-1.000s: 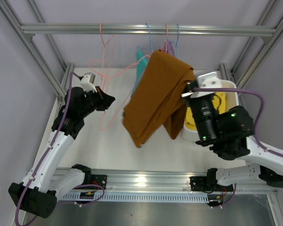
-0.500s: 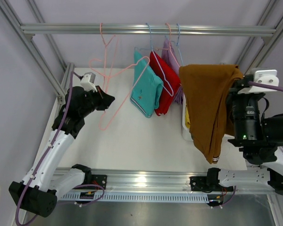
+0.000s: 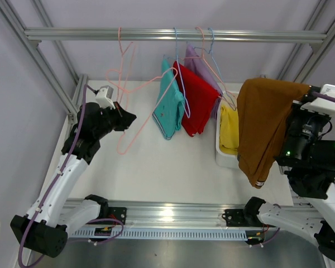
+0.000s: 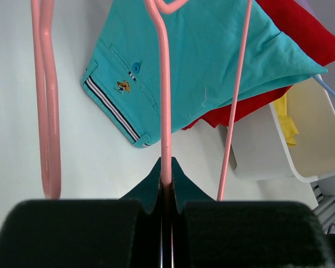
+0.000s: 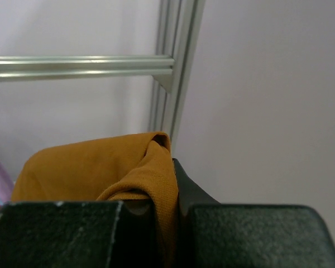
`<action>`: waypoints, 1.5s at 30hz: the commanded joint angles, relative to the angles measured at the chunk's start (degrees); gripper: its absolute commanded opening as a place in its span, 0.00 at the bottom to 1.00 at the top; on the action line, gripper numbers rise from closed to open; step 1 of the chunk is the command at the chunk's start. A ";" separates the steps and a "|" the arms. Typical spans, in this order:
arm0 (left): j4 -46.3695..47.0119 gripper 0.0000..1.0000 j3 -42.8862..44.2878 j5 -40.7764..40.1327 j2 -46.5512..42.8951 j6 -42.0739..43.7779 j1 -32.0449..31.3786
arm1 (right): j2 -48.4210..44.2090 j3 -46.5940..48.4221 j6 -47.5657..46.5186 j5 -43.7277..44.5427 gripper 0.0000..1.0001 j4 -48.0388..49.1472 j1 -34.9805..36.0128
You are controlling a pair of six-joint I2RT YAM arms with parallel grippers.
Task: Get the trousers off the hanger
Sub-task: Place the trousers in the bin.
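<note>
Your right gripper [image 5: 166, 187] is clamped on the brown trousers [image 3: 265, 125]. They hang from it, off any hanger, over the right side of the table [image 3: 156, 164], just beside the white bin [image 3: 222, 159]. The yellow pair [image 3: 229, 131] lies in that bin. The teal pair [image 3: 170, 103], the red pair [image 3: 196, 106] and the lavender pair [image 3: 196, 58] hang on hangers from the rail [image 3: 89, 35]. Your left gripper [image 4: 166, 170] is pinched tight on a bare pink hanger [image 4: 164, 100], left of the hanging pairs.
</note>
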 commanded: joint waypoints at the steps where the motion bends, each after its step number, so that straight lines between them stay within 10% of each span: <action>1: 2.17 0.01 2.42 1.65 -0.33 0.45 0.10 | -1.05 -0.99 9.54 -1.64 0.00 -3.11 -5.08; 32: 2.09 0.01 2.60 2.53 -0.51 0.36 -1.92 | -8.17 -6.35 21.08 3.02 0.00 -7.51 -26.36; 45: 1.82 0.00 2.68 2.44 -0.33 0.62 -2.97 | 2.63 -6.62 33.82 1.61 0.00 -17.09 -28.83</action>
